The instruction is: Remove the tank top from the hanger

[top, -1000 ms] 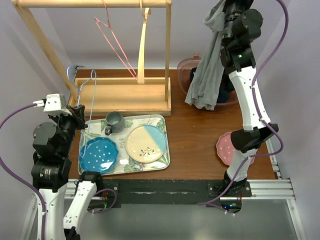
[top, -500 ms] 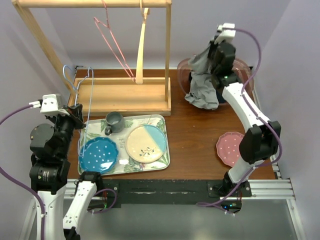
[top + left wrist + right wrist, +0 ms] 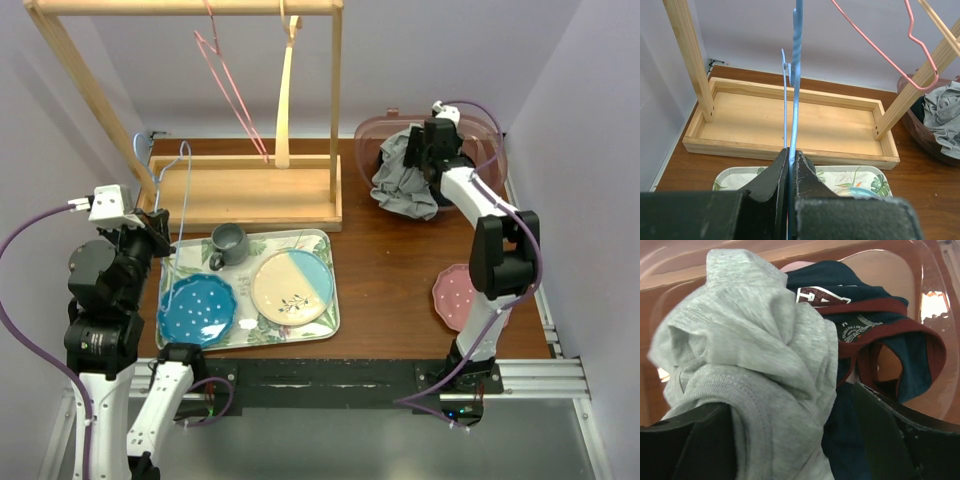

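Observation:
The grey tank top lies crumpled over the front left rim of the pink bin, off the hanger. My right gripper is down in the bin, open, and the grey cloth bunches loosely between its wide-spread fingers. The bare blue wire hanger stands upright at the left. My left gripper is shut on the hanger's wire, above the tray's left end.
A navy and maroon garment lies in the bin beside the tank top. A pink hanger hangs on the wooden rack. The tray carries a mug and two plates. A pink plate sits at right.
My right arm came down from high up with the tank top into the pink bin, and its jaws have opened. The left gripper kept its hold on the blue hanger.

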Robot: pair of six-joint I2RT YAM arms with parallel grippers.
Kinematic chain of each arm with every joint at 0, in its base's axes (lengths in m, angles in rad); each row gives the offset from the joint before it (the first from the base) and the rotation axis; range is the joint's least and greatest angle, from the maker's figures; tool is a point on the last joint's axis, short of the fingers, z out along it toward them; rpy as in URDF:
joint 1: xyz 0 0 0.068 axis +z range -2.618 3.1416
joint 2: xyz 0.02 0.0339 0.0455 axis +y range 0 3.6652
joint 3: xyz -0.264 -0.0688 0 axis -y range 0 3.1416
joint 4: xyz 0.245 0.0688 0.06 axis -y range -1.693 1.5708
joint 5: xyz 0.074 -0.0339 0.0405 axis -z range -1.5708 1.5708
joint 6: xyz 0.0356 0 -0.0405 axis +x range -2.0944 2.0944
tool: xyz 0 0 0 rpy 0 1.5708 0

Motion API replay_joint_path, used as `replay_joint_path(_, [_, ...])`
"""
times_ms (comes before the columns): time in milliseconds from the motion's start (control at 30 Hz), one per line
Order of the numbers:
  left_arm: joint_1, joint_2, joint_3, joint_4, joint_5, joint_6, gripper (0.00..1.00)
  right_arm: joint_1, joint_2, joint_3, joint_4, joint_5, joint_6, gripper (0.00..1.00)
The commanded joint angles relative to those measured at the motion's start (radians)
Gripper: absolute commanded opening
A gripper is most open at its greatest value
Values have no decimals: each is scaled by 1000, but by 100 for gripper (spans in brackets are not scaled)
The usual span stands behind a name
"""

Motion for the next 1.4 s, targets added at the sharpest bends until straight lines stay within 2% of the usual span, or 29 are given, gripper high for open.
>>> replay_joint_path(0, [-3, -2, -11, 50, -10, -10, 0, 5, -96, 76, -164, -139, -14, 89])
replay_joint_path(167, [-3, 1, -2, 47, -4, -5, 0, 5, -103, 68, -248, -230, -23, 91])
replay_joint_path(333, [-3, 4, 10, 46, -4, -3, 0, 5, -57, 59, -302, -207, -46, 94])
replay_joint_path(500, [-3, 15, 23, 47, -4, -2, 0, 7, -1, 58, -293, -190, -75, 91])
replay_joint_path(600, [-3, 19, 27, 47, 0, -3, 0, -2, 26, 79, -273, -205, -106, 76])
replay_joint_path(633, [-3, 21, 29, 47, 0, -3, 0, -4, 25, 75, -232, -204, -118, 62])
replay_joint_path(700, [-3, 24, 32, 47, 0, -5, 0, -7, 11, 64, -177, -205, -168, 47])
replay_joint_path(733, [-3, 24, 32, 47, 0, -5, 0, -15, 6, 56, -123, -205, -182, 36])
replay_joint_path(867, [-3, 22, 32, 52, 2, -13, 0, -36, -27, 55, -33, -114, -250, 26])
replay_joint_path(1033, [-3, 33, 33, 61, -9, -13, 0, -53, -79, -7, 164, -26, -285, 24])
replay_joint_path(1200, [-3, 50, 40, 70, -35, -2, 0, -59, -32, -18, 212, -33, -259, 26])
replay_joint_path(1367, [-3, 84, 69, 82, -70, 18, 0, -59, -11, -103, 293, -44, -230, 32])
